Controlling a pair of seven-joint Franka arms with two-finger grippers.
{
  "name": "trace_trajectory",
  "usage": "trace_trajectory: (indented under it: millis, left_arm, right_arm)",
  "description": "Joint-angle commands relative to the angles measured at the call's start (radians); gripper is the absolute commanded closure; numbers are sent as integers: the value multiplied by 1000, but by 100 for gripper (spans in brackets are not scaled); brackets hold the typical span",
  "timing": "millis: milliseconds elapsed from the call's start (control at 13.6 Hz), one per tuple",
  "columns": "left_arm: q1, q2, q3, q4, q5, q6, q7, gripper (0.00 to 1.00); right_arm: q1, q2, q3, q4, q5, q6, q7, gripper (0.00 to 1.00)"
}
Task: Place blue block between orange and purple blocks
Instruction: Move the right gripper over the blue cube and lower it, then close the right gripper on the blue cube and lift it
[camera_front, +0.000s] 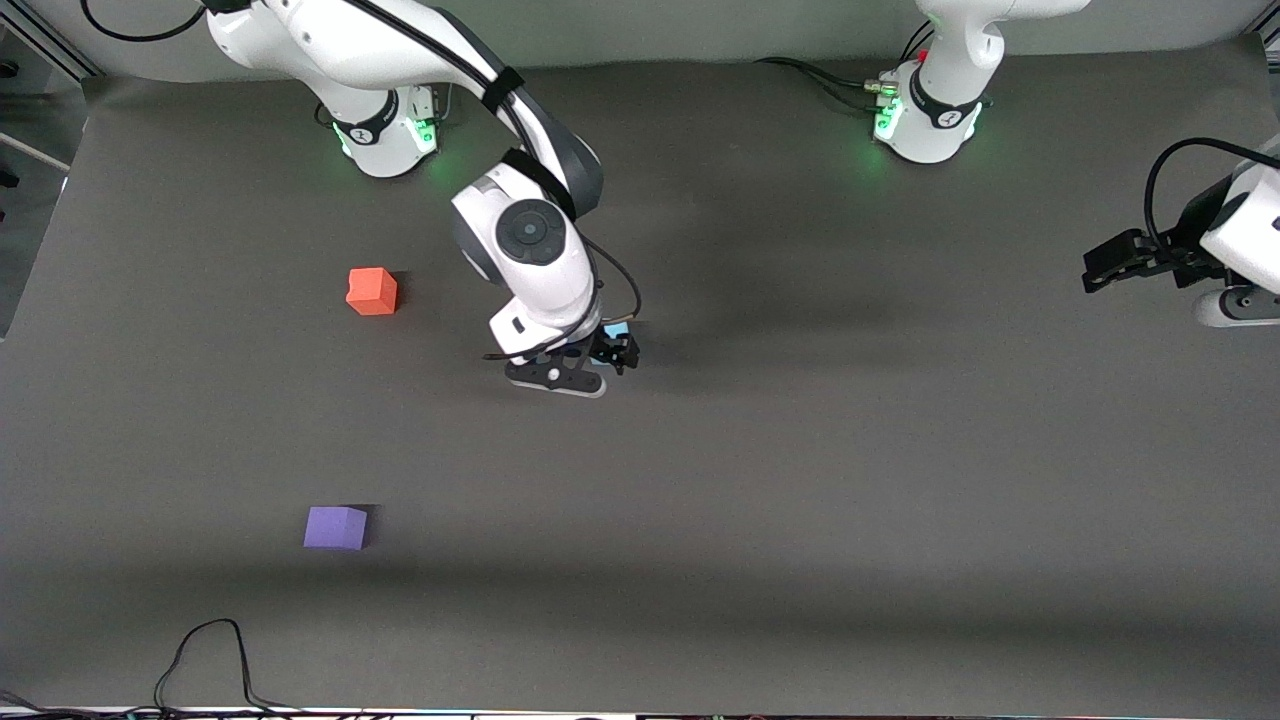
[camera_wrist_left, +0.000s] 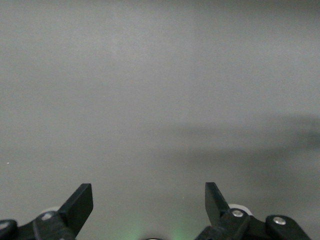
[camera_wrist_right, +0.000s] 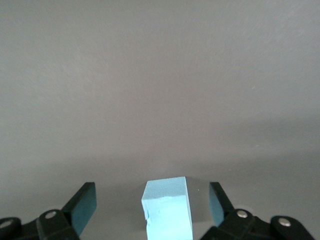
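The blue block (camera_wrist_right: 167, 210) is a light sky-blue cube standing on the grey mat. My right gripper (camera_wrist_right: 151, 196) is open and well above it, with a gap on each side between block and fingers. In the front view only a sliver of the blue block (camera_front: 616, 329) shows by the right gripper (camera_front: 610, 352). The orange block (camera_front: 372, 291) lies toward the right arm's end. The purple block (camera_front: 336, 527) lies nearer the front camera than the orange one. My left gripper (camera_front: 1100, 272) waits at the left arm's end, and in its wrist view (camera_wrist_left: 149, 192) it is open and empty.
A dark grey mat (camera_front: 800, 480) covers the table. A black cable (camera_front: 210, 660) loops onto the mat's edge nearest the front camera, close to the purple block. The two arm bases stand along the edge farthest from the front camera.
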Motion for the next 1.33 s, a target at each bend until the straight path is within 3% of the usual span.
trace_trajectory:
  millis: [0,442,1105,1253]
  left_arm:
    - [-18,-3,18,-5,-12,10,15,0]
    - [-17,-1,18,-5,-12,7,16,0]
    - [-17,-1,18,-7,-10,1,44,0]
    - [-11,-3,20,-7,-10,-2,54,0]
  right_arm:
    - [22,-21,-14,-76,-27,52,21,0]
    - [97,-19,-14,-211,-28,216,63,0]
    - [132,-7,-17,-239,-31,225,81,0]
    - [131,-5,-34,-239,-56,225,81,5]
